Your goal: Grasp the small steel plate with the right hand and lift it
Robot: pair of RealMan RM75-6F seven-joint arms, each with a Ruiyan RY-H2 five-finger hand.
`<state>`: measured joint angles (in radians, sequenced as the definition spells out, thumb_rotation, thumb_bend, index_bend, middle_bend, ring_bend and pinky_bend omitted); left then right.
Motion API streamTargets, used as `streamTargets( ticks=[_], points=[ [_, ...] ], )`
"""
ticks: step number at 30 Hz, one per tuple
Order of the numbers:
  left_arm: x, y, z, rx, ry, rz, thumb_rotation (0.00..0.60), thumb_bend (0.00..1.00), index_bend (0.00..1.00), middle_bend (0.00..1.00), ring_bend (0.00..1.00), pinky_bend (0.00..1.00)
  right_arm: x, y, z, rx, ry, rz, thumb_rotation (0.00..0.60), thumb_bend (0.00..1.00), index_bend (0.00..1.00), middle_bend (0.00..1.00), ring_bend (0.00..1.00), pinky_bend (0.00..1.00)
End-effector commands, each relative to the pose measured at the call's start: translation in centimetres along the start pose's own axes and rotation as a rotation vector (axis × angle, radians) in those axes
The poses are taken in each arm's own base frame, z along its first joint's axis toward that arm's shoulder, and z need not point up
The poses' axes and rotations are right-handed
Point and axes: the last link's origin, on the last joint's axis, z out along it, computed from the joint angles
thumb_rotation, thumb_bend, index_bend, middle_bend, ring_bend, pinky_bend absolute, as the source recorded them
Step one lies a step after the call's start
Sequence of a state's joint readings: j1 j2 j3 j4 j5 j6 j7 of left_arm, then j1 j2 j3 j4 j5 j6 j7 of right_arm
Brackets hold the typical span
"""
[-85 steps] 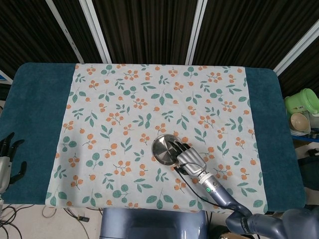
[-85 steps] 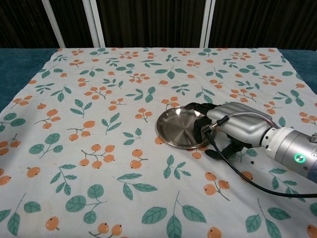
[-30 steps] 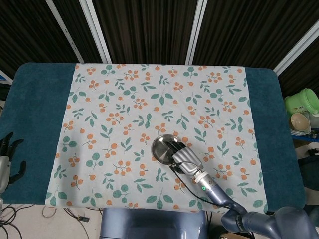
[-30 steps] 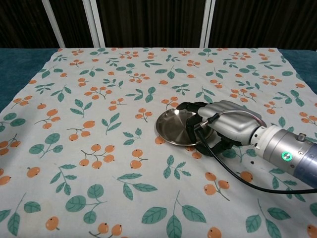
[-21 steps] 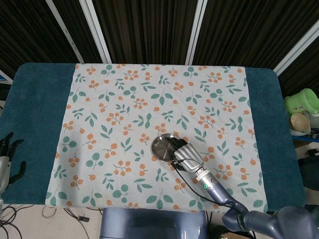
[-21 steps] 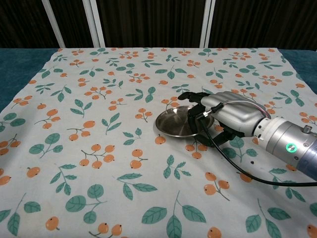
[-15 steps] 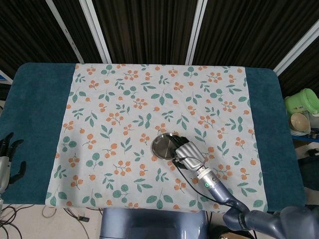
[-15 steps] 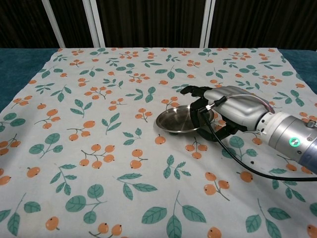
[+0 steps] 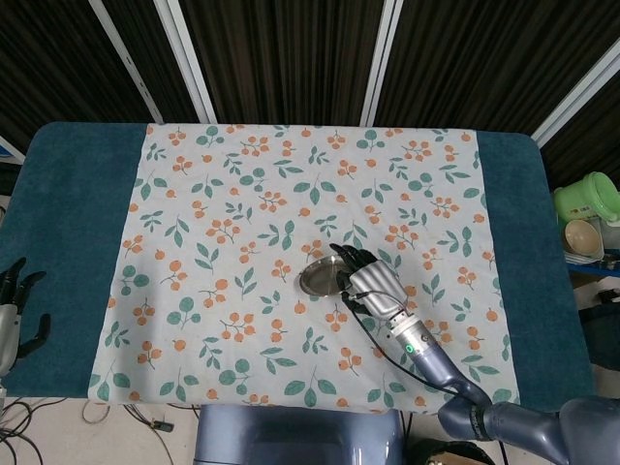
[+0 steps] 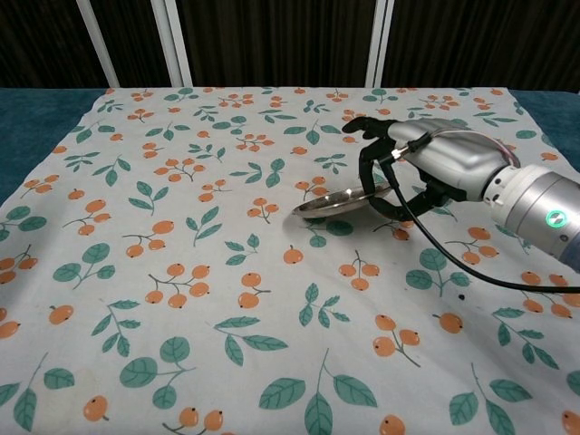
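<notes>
Right hand (image 10: pixel 426 168) pinches the small steel plate (image 10: pixel 337 203) by its right rim, fingers over the top, thumb seemingly under; plate looks clear of the cloth in chest view, its shadow below, tilted slightly. Position: over the tablecloth (image 9: pixel 242 242), a bit right of centre, toward the near edge of the table (image 9: pixel 68 223). Step in hand is the lift, judged partly done. To do it well: keep pinch firm, rise straight, keep wrist level so the free left edge does not droop; grip is off-centre so the plate will want to pivot, and smooth steel may slip on the fingers. Plate is shallow, round, thin, polished and reflective. Cloth is matte, light floral print, over dark teal fuzzy table cover. Left hand (image 9: pixel 12 310) sits off the near left corner, fingers spread, holding nothing
</notes>
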<state>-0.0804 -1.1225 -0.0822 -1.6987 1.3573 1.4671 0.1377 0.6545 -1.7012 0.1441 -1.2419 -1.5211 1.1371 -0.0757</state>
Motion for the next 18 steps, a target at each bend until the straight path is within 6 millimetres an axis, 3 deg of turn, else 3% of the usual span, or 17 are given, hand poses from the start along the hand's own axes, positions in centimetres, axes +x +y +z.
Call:
streamTargets(
  ticks=[1, 12, 18],
  points=[
    [0.0, 0.0, 0.0, 0.0, 0.001, 0.0, 0.6, 0.44, 0.18, 0.0, 0.05, 0.0, 0.7, 0.1, 0.4, -0.003, 0.019, -0.002, 0.6, 0.52, 0.86, 0.11, 0.14, 0.24],
    [0.0, 0.0, 0.0, 0.0, 0.002, -0.002, 0.6, 0.44, 0.18, 0.0, 0.05, 0.0, 4.5, 0.9, 1.9, -0.026, 0.11, -0.016, 0.6, 0.52, 0.87, 0.11, 0.14, 0.24],
    [0.0, 0.0, 0.0, 0.001, -0.001, -0.001, 0.6, 0.44, 0.18, 0.0, 0.05, 0.0, 7.7, 1.9, 2.1, -0.053, 0.208, -0.023, 0.6, 0.52, 0.87, 0.1, 0.14, 0.24]
  ],
)
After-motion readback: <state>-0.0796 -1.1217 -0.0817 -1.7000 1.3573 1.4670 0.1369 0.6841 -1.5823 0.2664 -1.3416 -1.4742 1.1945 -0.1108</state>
